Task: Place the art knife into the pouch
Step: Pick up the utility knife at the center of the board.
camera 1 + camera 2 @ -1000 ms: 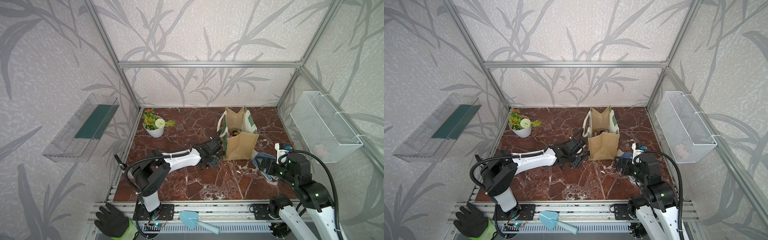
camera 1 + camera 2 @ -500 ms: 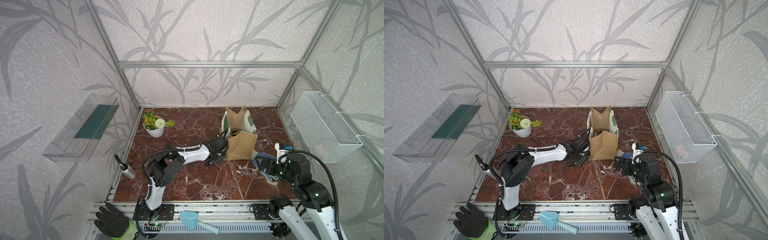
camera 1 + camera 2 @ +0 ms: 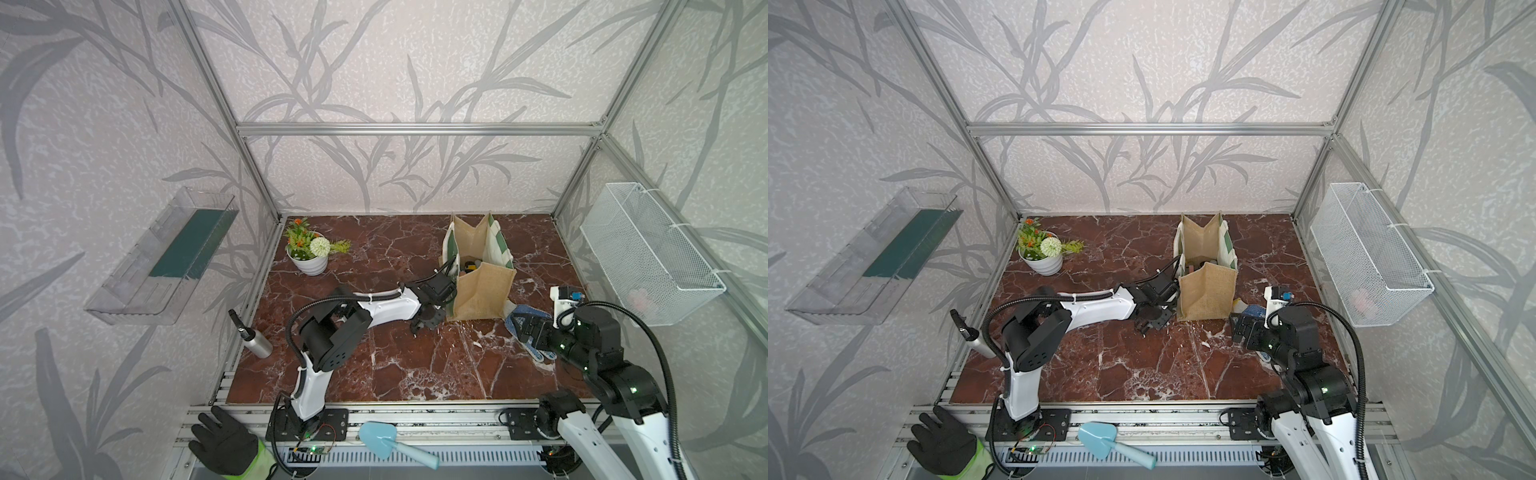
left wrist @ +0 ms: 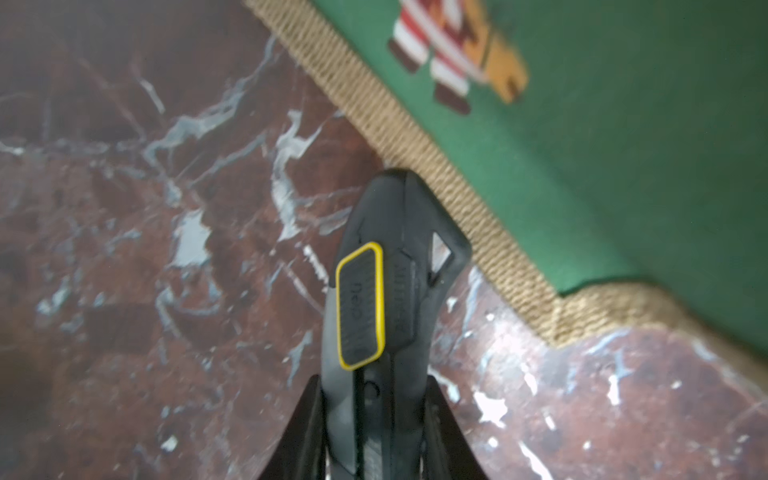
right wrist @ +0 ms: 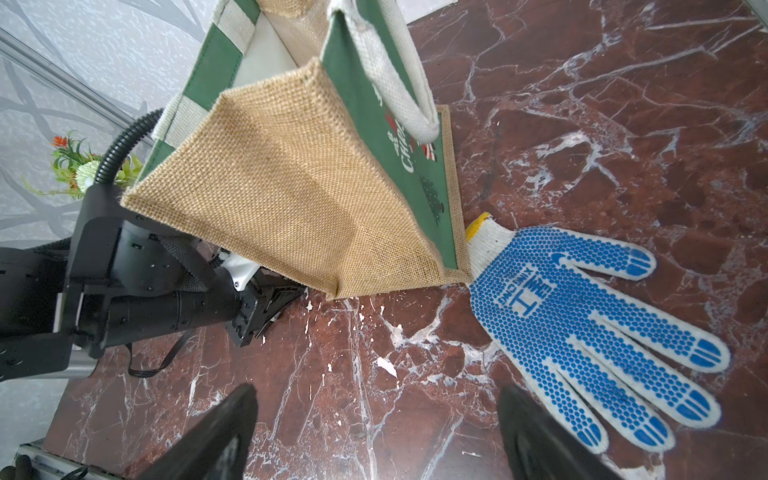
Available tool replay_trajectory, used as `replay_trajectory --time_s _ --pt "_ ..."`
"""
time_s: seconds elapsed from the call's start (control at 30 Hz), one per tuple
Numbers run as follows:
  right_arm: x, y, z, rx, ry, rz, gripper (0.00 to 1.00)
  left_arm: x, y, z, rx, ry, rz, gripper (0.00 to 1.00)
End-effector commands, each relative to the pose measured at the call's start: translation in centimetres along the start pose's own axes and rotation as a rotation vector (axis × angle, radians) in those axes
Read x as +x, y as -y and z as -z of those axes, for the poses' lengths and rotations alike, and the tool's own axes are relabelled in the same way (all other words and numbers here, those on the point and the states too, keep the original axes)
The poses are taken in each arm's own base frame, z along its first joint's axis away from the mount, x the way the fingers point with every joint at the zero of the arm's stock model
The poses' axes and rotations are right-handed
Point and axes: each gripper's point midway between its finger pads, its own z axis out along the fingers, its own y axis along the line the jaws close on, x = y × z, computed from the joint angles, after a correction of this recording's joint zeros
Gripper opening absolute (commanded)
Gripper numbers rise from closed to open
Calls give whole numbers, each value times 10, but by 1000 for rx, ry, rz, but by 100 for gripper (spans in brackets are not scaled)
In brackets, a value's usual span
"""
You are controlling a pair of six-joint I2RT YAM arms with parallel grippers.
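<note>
A: Where's the art knife (image 4: 374,299) rn?

B: Down at the foot of the pouch (image 4: 582,145), nose just beside its jute bottom hem. On the marble top (image 4: 124,249) or just above it, can't tell which. Not in yet.

A: And the left gripper (image 4: 374,388)?

B: Low at that same pouch corner. Fingers (image 4: 305,424) are narrow and pressed on both flanks of the handle's tail end, so I'd say it has the knife.

A: The right gripper (image 5: 378,399)?

B: Near the pouch's plain jute side, fingers wide, nothing btw them. A blue-dotted glove (image 5: 582,324) lies w/ its cuff right at the pouch's base corner.

A: How'll the knife handle?

B: Prob. light & stiff: hard body, won't bend. Flanks look smooth, so it could slip or swing if pinched loosely. The hold is at the tail, so the nose overhangs and may droop on a lift.

A: Better hold?

B: Mid-handle, across the flat flanks, clear of the yellow-rimmed slider (image 4: 359,307) so no blade gets pushed out. There's a small silver bit at the nose; can't tell if it's the blade tip. Treat as sharp.

A: Pouch itself?

B: Upright, mouth open, soft walls, white rope handles (image 5: 399,75) by the rim. The knife needs to go above the rim, then nose-down inside, w/o snagging a handle or shoving a wall in.
</note>
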Motion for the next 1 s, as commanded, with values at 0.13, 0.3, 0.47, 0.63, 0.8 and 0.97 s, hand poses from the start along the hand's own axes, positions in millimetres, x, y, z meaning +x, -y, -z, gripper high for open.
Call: replay_trajectory --time_s 0.13,0.3,0.47,0.63,0.8,0.97 --pt "-5 -3 7 -10 20 7 91 -3 -36 54 -136 88 59 16" --pt "-2 -7 6 -44 26 0 91 -33 -53 108 -192 183 134 16" --pt "0 -4 7 -40 41 -6 91 -75 -57 170 -178 319 156 16" --pt "0 -4 7 -41 48 -7 91 -119 -52 229 -138 459 142 17" --pt "0 2 6 -16 62 -14 91 -157 -41 263 -89 566 99 16" --pt "1 4 4 -7 67 -9 91 -195 -20 280 2 635 41 16"
